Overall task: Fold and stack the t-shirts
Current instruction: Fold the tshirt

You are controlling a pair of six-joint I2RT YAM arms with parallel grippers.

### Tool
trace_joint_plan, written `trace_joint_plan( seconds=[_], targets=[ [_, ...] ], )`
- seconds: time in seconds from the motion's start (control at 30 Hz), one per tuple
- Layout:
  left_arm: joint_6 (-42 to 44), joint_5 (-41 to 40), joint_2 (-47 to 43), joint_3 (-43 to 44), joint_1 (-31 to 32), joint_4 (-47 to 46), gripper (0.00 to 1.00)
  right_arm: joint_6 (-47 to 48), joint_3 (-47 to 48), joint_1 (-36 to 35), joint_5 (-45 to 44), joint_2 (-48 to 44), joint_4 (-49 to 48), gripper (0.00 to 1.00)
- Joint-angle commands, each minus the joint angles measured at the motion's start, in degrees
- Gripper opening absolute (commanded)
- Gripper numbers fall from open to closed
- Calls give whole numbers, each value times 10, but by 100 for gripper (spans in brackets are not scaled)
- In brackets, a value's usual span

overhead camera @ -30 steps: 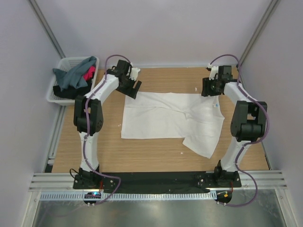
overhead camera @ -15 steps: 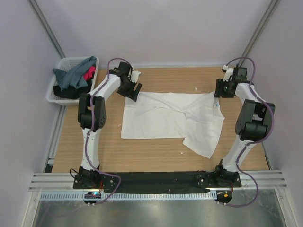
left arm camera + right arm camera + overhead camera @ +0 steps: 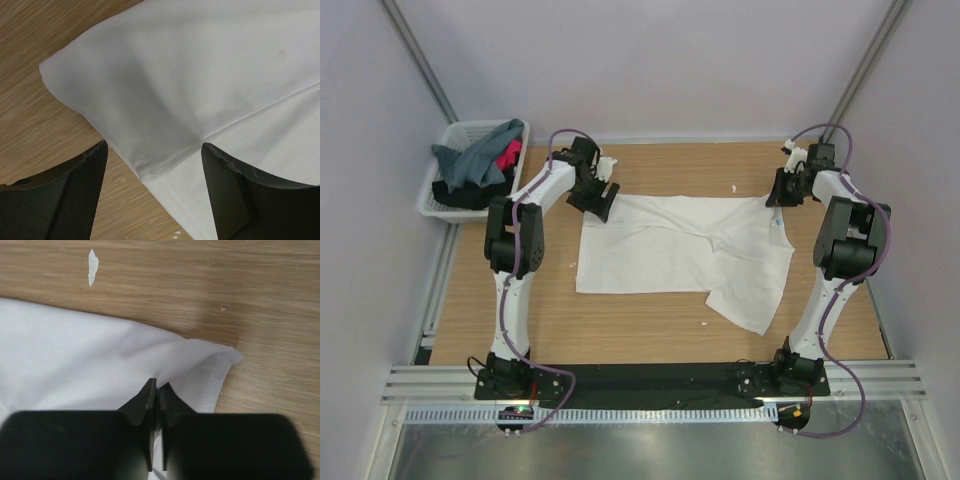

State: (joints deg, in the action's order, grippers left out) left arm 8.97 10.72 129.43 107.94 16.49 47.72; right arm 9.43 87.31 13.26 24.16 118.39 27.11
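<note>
A white t-shirt lies spread on the wooden table, one sleeve hanging toward the front right. My left gripper is open at the shirt's far left corner, whose edge lies between its fingers. At the far right corner my right gripper is shut on a fold of the white cloth, pinched between the closed fingertips. More t-shirts, grey-teal, black and pink-red, are heaped in the basket.
A white lattice basket sits off the table's far left corner. Small white flecks lie on the wood near the far right. Grey walls enclose the table on three sides.
My right gripper has swung out to the shirt's far right corner and closed on the cloth there. The left gripper has shifted slightly along the far left corner, still open.
</note>
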Motion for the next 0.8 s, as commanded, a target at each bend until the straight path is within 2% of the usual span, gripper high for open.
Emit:
trace_joint_plan(
  seconds=[0.0,0.37,0.53,0.6,0.63,0.77],
  targets=[
    [-2,-1,-9,-1,2,1,76,-10,48,3,24,5,-4,3],
    [6,-32,12,0,4,1,77,-7,154,4,-10,86,-14,2],
    [7,-42,16,7,6,-1,77,-6,167,4,-26,101,-23,8],
    [8,-44,20,10,7,-1,77,-6,174,4,-29,105,-22,15],
    [8,-45,20,14,7,1,77,-4,175,5,-30,105,-15,28],
    [8,-46,-15,17,16,4,76,3,170,6,-30,59,-4,38]
  ],
)
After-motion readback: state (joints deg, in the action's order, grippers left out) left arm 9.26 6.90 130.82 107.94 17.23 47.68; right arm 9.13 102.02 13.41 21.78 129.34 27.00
